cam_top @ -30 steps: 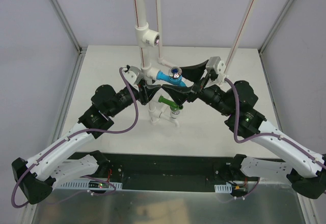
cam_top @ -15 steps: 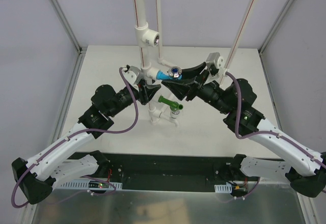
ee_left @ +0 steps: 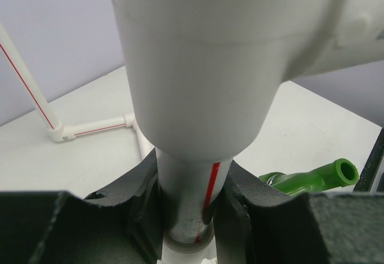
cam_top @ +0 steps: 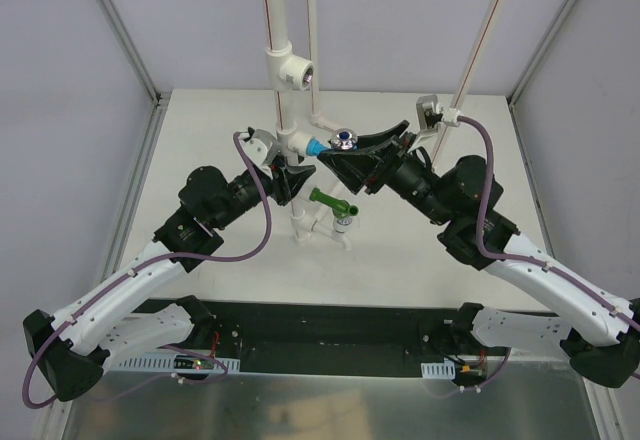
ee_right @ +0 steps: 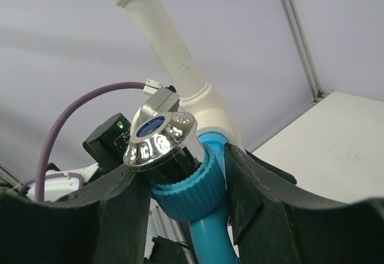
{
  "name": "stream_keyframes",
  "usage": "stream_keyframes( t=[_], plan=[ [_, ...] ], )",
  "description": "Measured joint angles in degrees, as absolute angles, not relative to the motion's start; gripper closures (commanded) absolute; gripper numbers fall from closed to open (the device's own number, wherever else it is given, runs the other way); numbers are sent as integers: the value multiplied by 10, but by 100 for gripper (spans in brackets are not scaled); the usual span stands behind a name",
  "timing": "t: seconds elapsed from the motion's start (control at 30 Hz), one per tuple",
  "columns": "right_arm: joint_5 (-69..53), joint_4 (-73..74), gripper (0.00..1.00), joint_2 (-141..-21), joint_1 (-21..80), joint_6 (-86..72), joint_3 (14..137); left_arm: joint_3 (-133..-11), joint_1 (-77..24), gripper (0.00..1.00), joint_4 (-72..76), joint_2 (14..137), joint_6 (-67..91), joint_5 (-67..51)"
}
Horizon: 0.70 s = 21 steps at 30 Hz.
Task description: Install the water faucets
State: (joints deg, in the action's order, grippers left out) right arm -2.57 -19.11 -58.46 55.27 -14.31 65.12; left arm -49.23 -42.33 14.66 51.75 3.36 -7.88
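The right gripper's (ee_right: 186, 186) two fingers (ee_right: 255, 198) are closed on the light blue faucet (ee_right: 180, 199), one on each side of its ribbed collar. The left gripper's (ee_left: 186, 213) fingers (ee_left: 147, 207) clamp the upright of the white pipe stand (ee_left: 198, 84), just under a wide socket.

There are two faucets. From above, the light blue faucet (cam_top: 318, 147) is held against a tee halfway up the white pipe stand (cam_top: 282, 70), its silver round top facing up. The dark green faucet (cam_top: 330, 201) sits lower, just right of the upright, between the right gripper (cam_top: 340, 160) and the left gripper (cam_top: 290, 178).

The right wrist and top views show the blue dot in the mirrored cap. The left wrist and top views show the open round mouth of the dark green faucet (ee_left: 312, 180) and the red stripe on the clamped upright.
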Motion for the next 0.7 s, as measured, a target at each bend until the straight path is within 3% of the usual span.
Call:
stream_keyframes(
  t=[0.53, 0.57, 0.63, 0.7],
  plan=[
    [-3, -121, 99, -586, 554, -270, 681, -489, -423, 100, 147, 511, 34, -75],
    [-2, -119, 86, -586, 554, -270, 681, -489, -423, 100, 147, 511, 34, -75],
    [-2, -117, 45, -585, 554, -267, 682, -489, -423, 100, 148, 511, 34, -74],
    [-2, -118, 22, -585, 555, -258, 682, -489, -423, 100, 148, 511, 34, -74]
  ],
)
